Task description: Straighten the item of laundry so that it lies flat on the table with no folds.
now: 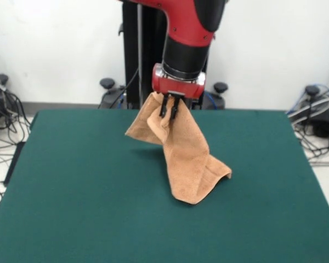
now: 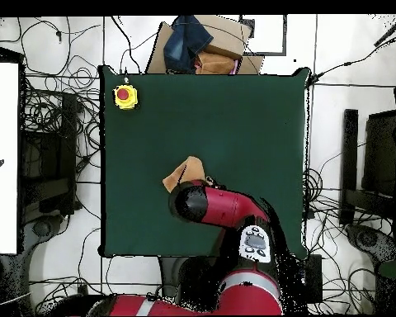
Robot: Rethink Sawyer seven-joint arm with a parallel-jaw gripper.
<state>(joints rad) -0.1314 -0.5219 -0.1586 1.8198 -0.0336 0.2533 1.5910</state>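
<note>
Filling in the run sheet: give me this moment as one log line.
gripper: shut on towel | towel: lifted, hanging bunched, lower end on table | flat: no

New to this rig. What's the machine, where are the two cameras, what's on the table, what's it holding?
It is a single red and black robot arm with a gripper at its end. One picture is taken across the table, facing the robot; the other looks straight down, with the robot's base at the bottom. The table has a dark green top. The gripper is shut on a peach-orange towel, lifted by one part; its lower end still touches the table, crumpled. From above, the arm hides most of the towel. A yellow box with a red button sits at one table corner.
</note>
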